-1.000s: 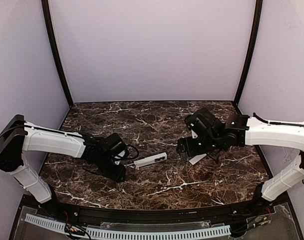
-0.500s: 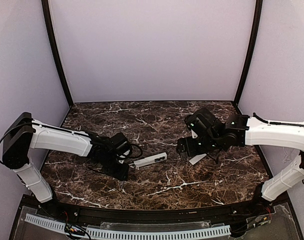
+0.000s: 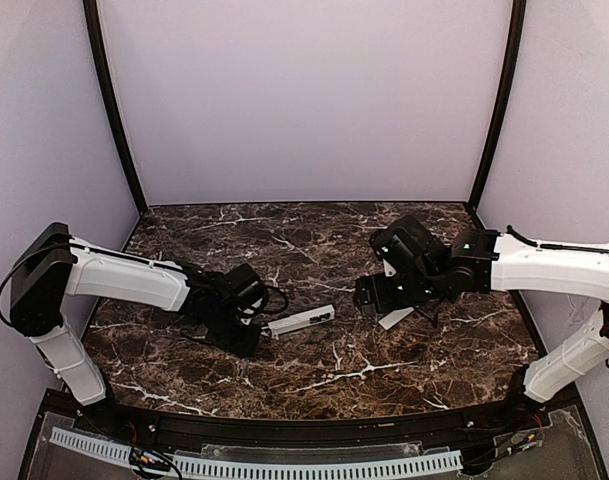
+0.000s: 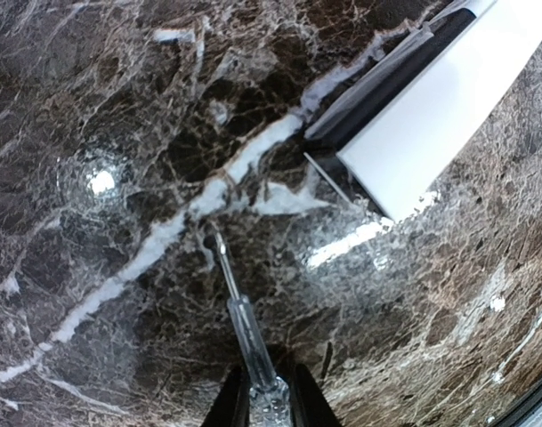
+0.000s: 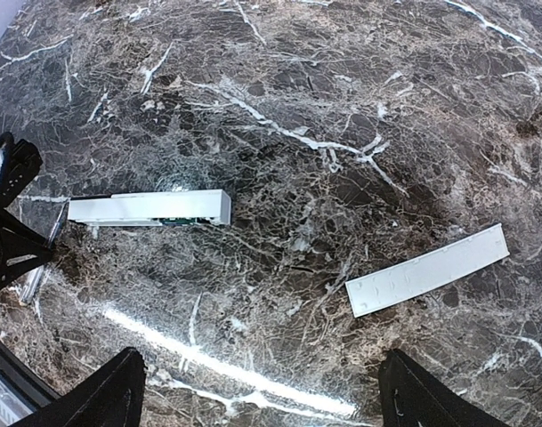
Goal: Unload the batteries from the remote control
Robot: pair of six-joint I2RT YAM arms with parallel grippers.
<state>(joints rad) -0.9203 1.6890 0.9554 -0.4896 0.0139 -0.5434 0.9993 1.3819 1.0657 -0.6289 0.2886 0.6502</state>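
The left gripper [image 4: 263, 396] is part open around a small screwdriver [image 4: 244, 320] with a clear handle, which sticks up from the bottom centre of the left wrist view. Its thin blade points toward the upper left, and its tip is at the marble table [image 4: 101, 107], near the remote control [image 4: 431, 98] but apart from it. The remote control runs out through the upper right corner of that frame, with a dark channel showing along its left edge.

In the overhead view the remote control [image 3: 301, 321] lies just left of centre, with the left gripper [image 3: 242, 340] close to its left end.

The right gripper [image 5: 266, 400] is released. Its fingers [image 5: 110, 396] are spread wide at the bottom corners of the right wrist view, above bare marble. There the remote control [image 5: 149, 207] lies at the left, and a flat white cover strip [image 5: 428, 269] lies well apart at the right.
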